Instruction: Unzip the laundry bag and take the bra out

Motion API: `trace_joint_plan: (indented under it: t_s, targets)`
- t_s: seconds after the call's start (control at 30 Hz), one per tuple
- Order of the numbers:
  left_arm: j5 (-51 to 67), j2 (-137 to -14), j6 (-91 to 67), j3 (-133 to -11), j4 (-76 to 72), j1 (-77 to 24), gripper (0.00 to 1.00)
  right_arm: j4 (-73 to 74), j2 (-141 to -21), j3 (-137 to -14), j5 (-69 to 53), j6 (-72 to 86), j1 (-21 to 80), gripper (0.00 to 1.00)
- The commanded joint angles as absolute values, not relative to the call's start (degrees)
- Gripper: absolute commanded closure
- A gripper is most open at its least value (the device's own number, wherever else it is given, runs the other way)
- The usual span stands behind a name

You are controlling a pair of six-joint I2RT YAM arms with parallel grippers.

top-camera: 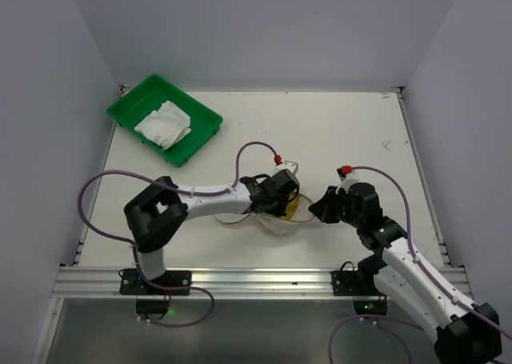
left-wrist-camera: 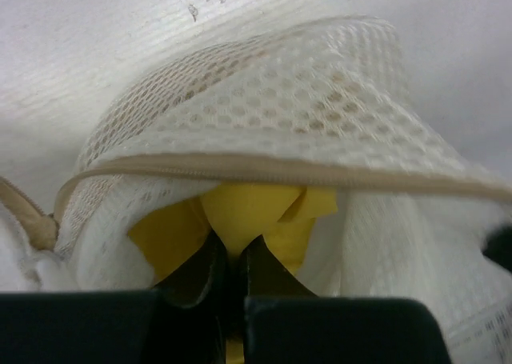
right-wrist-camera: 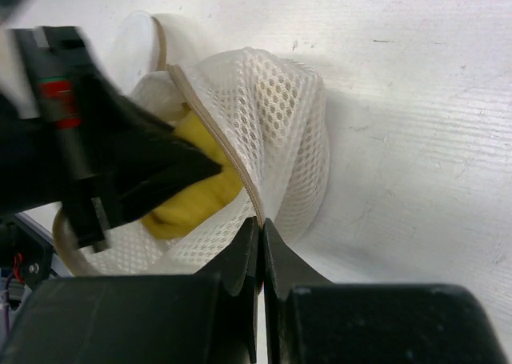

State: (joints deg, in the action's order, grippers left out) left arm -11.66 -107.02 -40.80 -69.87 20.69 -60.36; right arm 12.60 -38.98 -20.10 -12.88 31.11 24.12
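Left wrist: left claw (left-wrist-camera: 234,254) on bra (left-wrist-camera: 248,208)

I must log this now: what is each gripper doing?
Left gripper: shut on the yellow bra.
Right gripper: shut on the laundry bag rim.

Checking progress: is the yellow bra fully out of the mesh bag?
No, the yellow bra sits inside the open laundry bag, under its zip rim.

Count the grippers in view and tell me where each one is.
2. The left gripper is shut on the yellow garment inside the open laundry bag; the right gripper pinches the bag's mesh edge on its right side. None seems hidden.
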Motion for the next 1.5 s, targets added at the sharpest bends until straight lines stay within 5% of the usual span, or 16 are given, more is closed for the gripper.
trace_joint_plan:
  t_s: [0.0, 0.4, 0.53, 0.77, 1.03, 1.47]
  targets:
    - [-10.5, -93.7, -36.8, -66.4, 16.5, -60.6, 1.0, 13.0, -39.9, -21.4, -10.6, 32.2, 24.3, 1.0]
    - [9.6, -67.4, -28.4, -51.8, -6.2, -54.8, 1.0, 13.4, -49.6, -24.5, -7.8, 32.4, 24.3, 1.0]
    - [23.8, -65.1, -38.4, -47.1, -20.4, -45.4, 1.0, 13.1, -49.8, -23.6, -8.9, 32.5, 24.3, 1.0]
    - [25.7, -69.2, -52.7, -46.1, -45.7, -43.3, 1.0, 13.0, -50.6, -23.8, -10.0, 32.3, 24.4, 1.0]
    - [-9.6, -73.9, -30.2, -70.4, 1.5, -29.1, 1.0, 12.5, -50.3, -23.8, -12.1, 31.4, 24.4, 1.0]
    - [-11.0, -107.0, -16.7, -87.6, 16.3, -8.4, 1.0, 11.6, -53.6, -25.2, -13.2, 30.3, 24.4, 1.0]
